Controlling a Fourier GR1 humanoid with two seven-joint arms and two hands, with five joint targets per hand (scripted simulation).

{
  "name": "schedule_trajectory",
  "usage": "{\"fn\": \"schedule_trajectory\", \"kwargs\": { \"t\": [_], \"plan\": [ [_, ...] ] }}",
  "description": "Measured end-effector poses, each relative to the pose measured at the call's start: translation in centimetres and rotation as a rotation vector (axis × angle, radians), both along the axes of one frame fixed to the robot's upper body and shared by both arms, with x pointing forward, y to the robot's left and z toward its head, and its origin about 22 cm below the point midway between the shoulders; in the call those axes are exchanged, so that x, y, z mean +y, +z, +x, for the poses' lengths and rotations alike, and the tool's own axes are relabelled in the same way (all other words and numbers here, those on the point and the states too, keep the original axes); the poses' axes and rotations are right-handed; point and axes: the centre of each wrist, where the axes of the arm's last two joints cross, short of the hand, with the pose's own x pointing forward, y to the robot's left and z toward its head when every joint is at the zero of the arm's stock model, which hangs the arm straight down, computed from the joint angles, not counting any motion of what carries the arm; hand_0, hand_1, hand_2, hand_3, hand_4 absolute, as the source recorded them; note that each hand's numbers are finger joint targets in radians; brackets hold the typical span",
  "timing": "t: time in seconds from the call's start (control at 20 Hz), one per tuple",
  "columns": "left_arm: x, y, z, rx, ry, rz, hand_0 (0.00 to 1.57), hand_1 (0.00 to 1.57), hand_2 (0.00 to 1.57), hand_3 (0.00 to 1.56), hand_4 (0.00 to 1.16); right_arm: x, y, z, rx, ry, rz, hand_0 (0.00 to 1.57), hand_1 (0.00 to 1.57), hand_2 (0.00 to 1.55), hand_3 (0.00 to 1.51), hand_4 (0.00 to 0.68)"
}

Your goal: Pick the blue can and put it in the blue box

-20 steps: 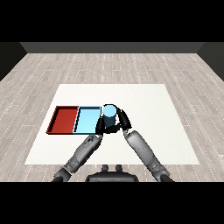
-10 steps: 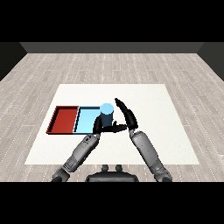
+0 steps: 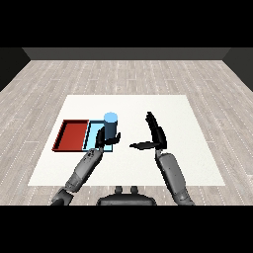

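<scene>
Blue can (image 3: 111,126) upright in left hand over blue tray (image 3: 92,134); red tray (image 3: 70,135) adj.

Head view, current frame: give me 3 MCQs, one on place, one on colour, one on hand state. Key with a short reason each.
1. Where is the blue can?
A. in the red tray
B. held over the right end of the light blue tray
C. on the table's far right edge

2. What colour is the tray lying left of the light blue tray?
A. red
B. green
C. yellow

3. What is the state of the right hand?
A. curled round the can
B. open, clear of the can
C. pressed flat on the red tray

Key:
1 B, the can is held up over the light blue tray's right end by the left hand.
2 A, the red tray lies directly beside it.
3 B, its fingers are straight and its thumb spread, with bare table between it and the can.
</scene>
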Motion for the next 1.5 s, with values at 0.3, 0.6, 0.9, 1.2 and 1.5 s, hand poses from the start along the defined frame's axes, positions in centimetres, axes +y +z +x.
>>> {"fn": "schedule_trajectory", "kwargs": {
  "t": [0.3,0.6,0.9,1.2,1.5],
  "plan": [
    [4.5,0.2,1.6,0.072,0.09,0.088,1.57,1.57,1.57,1.5,1.12,-1.4,-2.1,0.0,0.026,-0.031,0.052,0.0,0.0,0.0,0.0,0.0],
    [8.4,-0.5,3.5,0.234,0.215,0.269,1.53,1.53,1.42,1.27,0.97,-2.0,-2.9,0.1,0.046,-0.056,0.084,0.0,0.0,0.0,0.0,0.0],
    [10.1,-2.1,4.8,0.427,0.335,0.556,0.84,0.84,0.71,0.5,0.92,-3.0,-3.4,0.3,0.078,-0.092,0.111,0.0,0.0,0.0,0.0,0.0],
    [10.1,-3.0,6.2,0.625,0.351,0.687,1.22,1.22,1.03,0.0,0.79,-4.2,-4.3,1.0,0.108,-0.119,0.118,0.0,0.0,0.0,0.0,0.0],
    [8.3,-4.3,6.3,0.833,0.304,0.746,1.05,1.05,0.95,0.0,0.74,-5.1,-5.6,1.6,0.129,-0.14,0.127,0.0,0.0,0.0,0.0,0.0]
  ]
}}
